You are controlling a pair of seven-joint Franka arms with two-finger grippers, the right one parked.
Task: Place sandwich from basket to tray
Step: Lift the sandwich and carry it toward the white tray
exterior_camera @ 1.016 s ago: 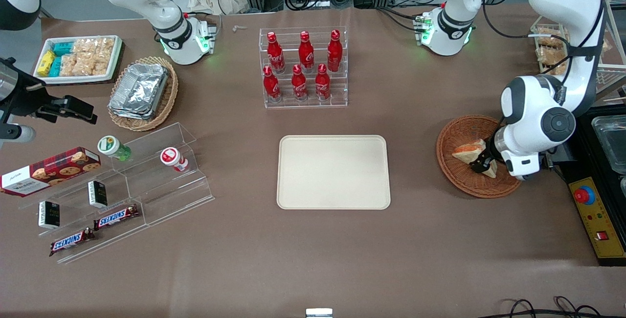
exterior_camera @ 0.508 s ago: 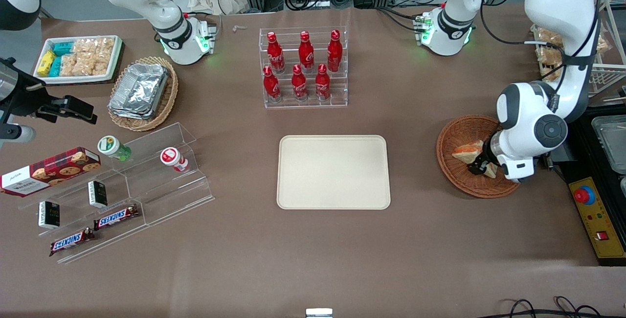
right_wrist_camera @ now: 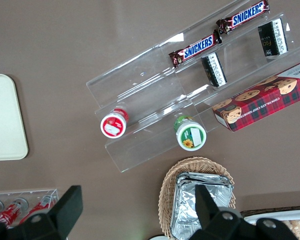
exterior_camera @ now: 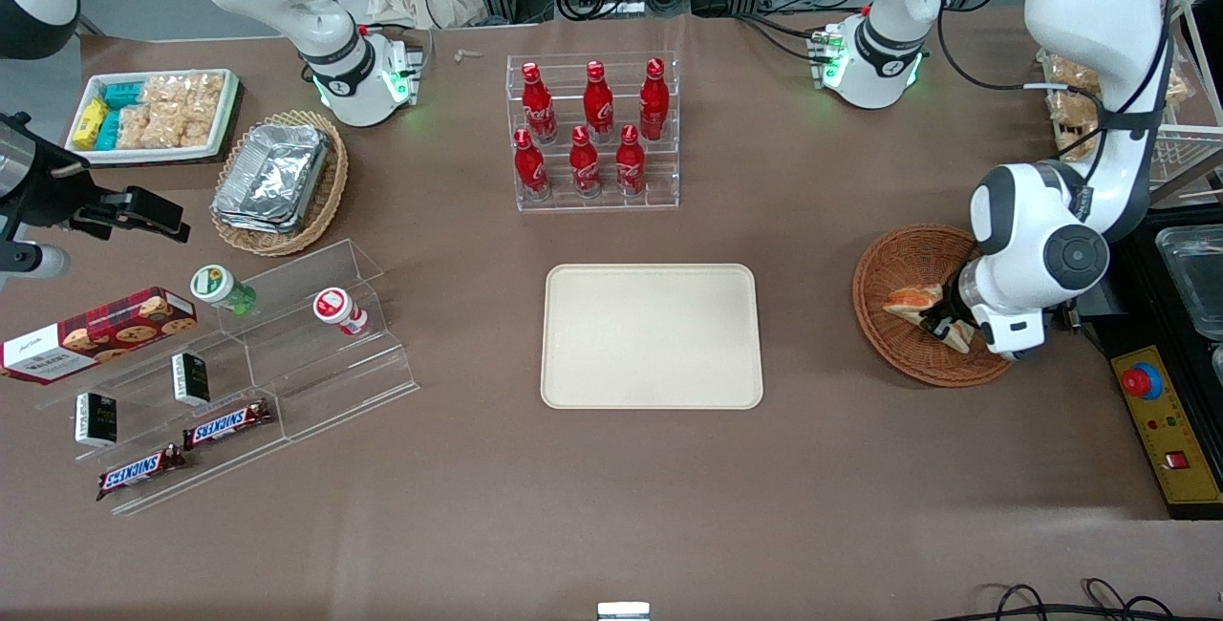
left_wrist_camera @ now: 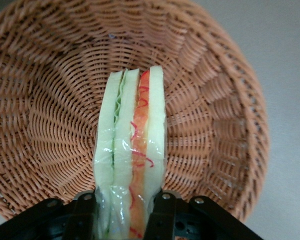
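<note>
While my gripper (left_wrist_camera: 130, 212) pinches the film-wrapped sandwich (left_wrist_camera: 131, 165) across its flat faces, low over the wicker basket (left_wrist_camera: 40, 125), I judge it light, soft and slippery; squeeze gently, near the base.

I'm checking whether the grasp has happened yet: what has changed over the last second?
The gripper lowered slightly over the basket and closed on the sandwich; its fingers now clamp the wedge from both sides. The sandwich has turned a little but is still in the basket. The basket and tray have not moved.
</note>
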